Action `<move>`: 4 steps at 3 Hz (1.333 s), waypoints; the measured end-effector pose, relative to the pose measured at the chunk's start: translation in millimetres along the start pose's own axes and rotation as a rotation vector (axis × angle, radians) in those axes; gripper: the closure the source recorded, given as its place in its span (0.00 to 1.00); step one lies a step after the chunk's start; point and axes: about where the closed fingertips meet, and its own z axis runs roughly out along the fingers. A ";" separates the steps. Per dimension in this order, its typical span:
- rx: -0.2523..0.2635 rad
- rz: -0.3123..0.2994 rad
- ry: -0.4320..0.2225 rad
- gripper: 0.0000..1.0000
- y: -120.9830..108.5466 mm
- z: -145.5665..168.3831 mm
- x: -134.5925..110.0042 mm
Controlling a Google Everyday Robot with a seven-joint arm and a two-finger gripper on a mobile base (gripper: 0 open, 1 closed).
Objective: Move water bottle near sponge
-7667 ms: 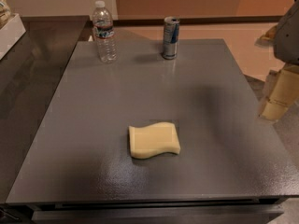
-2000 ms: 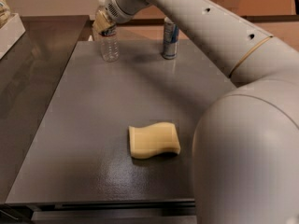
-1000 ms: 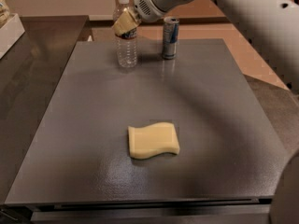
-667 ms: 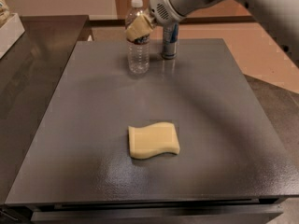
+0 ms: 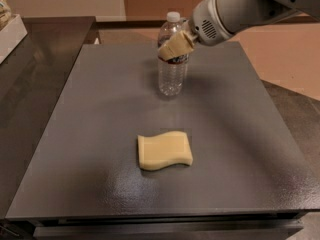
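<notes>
The water bottle point(image 5: 171, 69), clear and ribbed with a white cap, stands upright on the grey table point(image 5: 90, 109) a little behind its middle. My gripper point(image 5: 176, 45) reaches in from the upper right and is shut on the bottle's upper part, its tan fingers point(image 5: 175, 44) across the dark label band. The sponge point(image 5: 165, 150), pale yellow with wavy edges, lies flat in front of the bottle, about a bottle's height nearer the front edge and apart from it.
The white arm point(image 5: 240, 6) crosses the upper right above the table's back edge. A white box point(image 5: 9, 31) sits on the dark counter at the far left. The drinks can is hidden behind the arm.
The gripper has carried the bottle from the table's back left corner to the right and forward, closer to the sponge. The sponge has not moved.
</notes>
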 end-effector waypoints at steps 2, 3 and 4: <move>-0.007 -0.008 0.012 1.00 31.3 -38.3 35.3; -0.023 -0.016 0.002 1.00 48.9 -43.2 41.9; -0.031 -0.022 -0.010 0.82 60.1 -41.7 44.0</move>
